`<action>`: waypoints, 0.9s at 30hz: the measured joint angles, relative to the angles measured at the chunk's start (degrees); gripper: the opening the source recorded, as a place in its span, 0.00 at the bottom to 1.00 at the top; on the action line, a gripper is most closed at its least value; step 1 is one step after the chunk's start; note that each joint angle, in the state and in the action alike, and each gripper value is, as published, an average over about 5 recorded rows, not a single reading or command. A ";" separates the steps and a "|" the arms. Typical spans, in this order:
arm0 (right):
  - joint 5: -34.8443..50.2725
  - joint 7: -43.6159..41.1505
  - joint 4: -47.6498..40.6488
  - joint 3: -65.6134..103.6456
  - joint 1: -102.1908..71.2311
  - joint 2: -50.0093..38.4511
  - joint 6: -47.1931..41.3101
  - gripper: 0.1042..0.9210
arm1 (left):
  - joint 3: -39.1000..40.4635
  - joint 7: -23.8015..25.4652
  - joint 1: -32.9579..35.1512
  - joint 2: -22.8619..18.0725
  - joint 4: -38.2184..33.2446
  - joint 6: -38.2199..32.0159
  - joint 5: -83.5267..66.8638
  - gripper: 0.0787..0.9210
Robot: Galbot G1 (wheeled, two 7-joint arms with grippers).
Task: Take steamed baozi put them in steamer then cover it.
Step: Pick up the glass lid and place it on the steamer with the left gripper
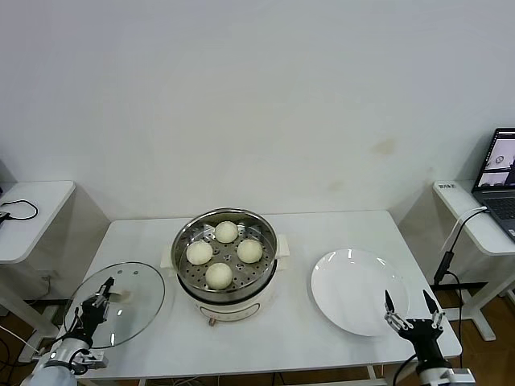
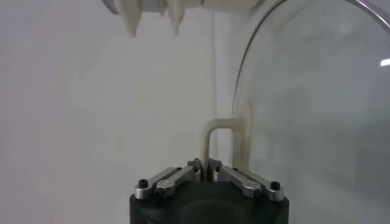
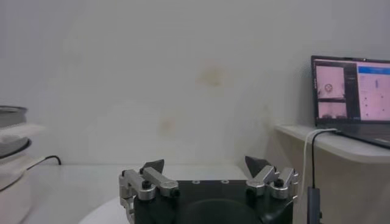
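Note:
Several cream-white steamed baozi (image 1: 219, 275) lie on the perforated tray of the shiny steamer (image 1: 265, 277), which stands mid-table on its cream base. The cover (image 1: 141, 310), a clear glass lid with a metal rim, is at the table's front left, apart from the steamer. My left gripper (image 1: 100, 304) is shut on the lid's cream handle (image 1: 121, 297). In the left wrist view my left gripper (image 2: 204, 164) pinches one leg of the handle (image 2: 210, 135), with the glass of the cover (image 2: 317, 109) beside it. My right gripper (image 1: 410, 310) hangs open at the front right, holding nothing.
A flat white plate (image 1: 354, 285) lies right of the steamer, under my right gripper (image 3: 205, 163). A side table with a laptop (image 1: 500, 181) stands at the far right. Another side table with a black cable (image 1: 20, 211) is at the far left.

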 measured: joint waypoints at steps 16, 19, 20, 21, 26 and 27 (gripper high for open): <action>-1.99 -0.57 0.73 -1.54 -0.22 -0.97 0.45 0.88 | -4.67 10.62 5.36 0.05 -20.87 16.61 -5.48 0.06; -2.99 -0.62 0.46 -1.95 -0.25 -0.96 0.82 0.88 | -4.14 12.91 5.31 0.74 -24.72 19.23 -6.49 0.06; -3.43 -0.62 0.34 -2.09 -0.25 -0.93 0.98 0.88 | -3.73 13.62 5.23 1.00 -26.01 20.09 -6.81 0.06; -3.91 -0.62 0.24 -2.26 -0.25 -0.87 1.12 0.88 | -3.20 14.29 5.08 1.28 -27.26 20.90 -7.10 0.06; -6.60 -0.71 0.03 -3.25 -0.03 -0.40 1.75 0.88 | 0.75 16.52 3.27 2.77 -31.74 24.31 -8.04 0.06; -7.18 -0.74 -0.05 -3.46 0.09 -0.29 1.86 0.88 | 1.69 16.81 2.73 3.09 -32.25 24.91 -8.19 0.06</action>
